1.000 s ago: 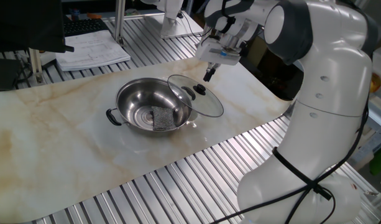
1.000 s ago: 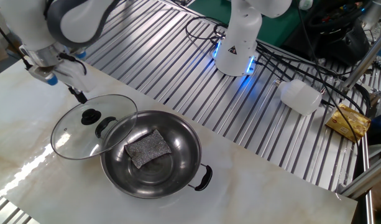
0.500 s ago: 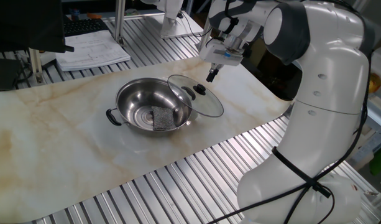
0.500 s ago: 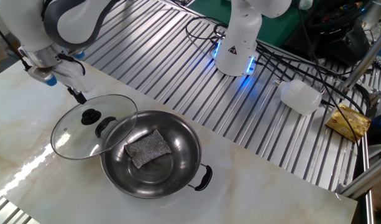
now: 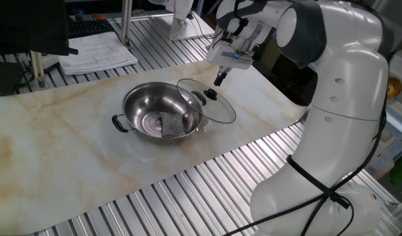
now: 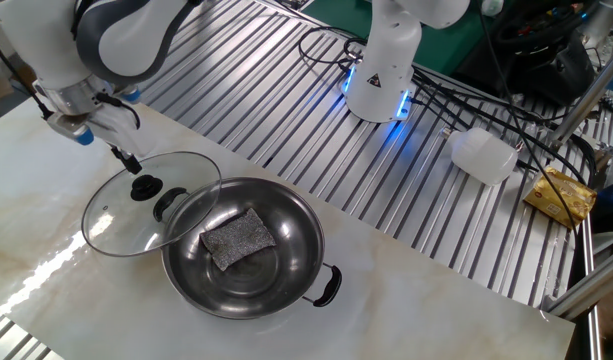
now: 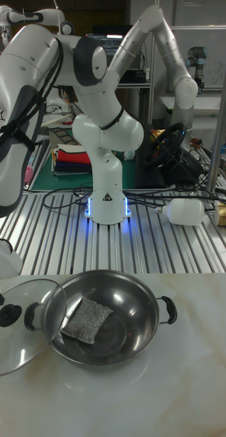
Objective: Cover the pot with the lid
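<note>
- Glass lid (image 5: 206, 99) is propped tilted on the steel pot (image 5: 162, 111) rim's right side.
- Tool (image 5: 219, 79) hovers just above the knob (image 5: 212, 94); fingers are shut.
- Knob should be gripped centrally, lid lifted clear, then centred over the pot.

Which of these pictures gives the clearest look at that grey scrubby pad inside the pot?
The other fixed view: it looks down on the whole scouring pad lying on the pot bottom. The tall fixed view also shows it whole, but flatter. In one fixed view it is small and steeply angled.
</note>
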Action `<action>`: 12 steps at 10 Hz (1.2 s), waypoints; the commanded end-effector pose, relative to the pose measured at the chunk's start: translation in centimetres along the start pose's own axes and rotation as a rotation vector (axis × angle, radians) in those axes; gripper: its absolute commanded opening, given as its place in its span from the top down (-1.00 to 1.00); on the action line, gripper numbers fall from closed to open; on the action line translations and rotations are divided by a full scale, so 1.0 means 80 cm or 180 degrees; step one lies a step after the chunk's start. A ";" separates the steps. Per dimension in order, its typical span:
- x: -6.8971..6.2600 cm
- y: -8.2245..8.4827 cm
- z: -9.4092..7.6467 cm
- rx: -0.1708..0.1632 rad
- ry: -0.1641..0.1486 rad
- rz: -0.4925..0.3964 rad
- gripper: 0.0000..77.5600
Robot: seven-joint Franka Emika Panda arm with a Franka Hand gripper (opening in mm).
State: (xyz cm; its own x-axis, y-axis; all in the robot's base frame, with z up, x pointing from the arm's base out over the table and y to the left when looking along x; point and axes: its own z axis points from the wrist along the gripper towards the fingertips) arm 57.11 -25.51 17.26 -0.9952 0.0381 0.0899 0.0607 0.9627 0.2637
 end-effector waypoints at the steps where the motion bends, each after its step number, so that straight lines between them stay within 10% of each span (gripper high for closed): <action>1: -0.002 0.000 -0.003 -0.0002 0.0006 -0.0053 1.00; 2: -0.002 0.000 -0.003 -0.0002 0.0006 -0.0053 -1.00; 12: -0.002 0.000 -0.003 -0.0002 0.0006 -0.0053 -1.00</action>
State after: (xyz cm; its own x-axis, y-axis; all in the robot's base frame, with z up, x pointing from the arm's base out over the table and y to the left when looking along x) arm 57.20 -25.50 17.27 -0.9956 0.0291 0.0891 0.0519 0.9627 0.2655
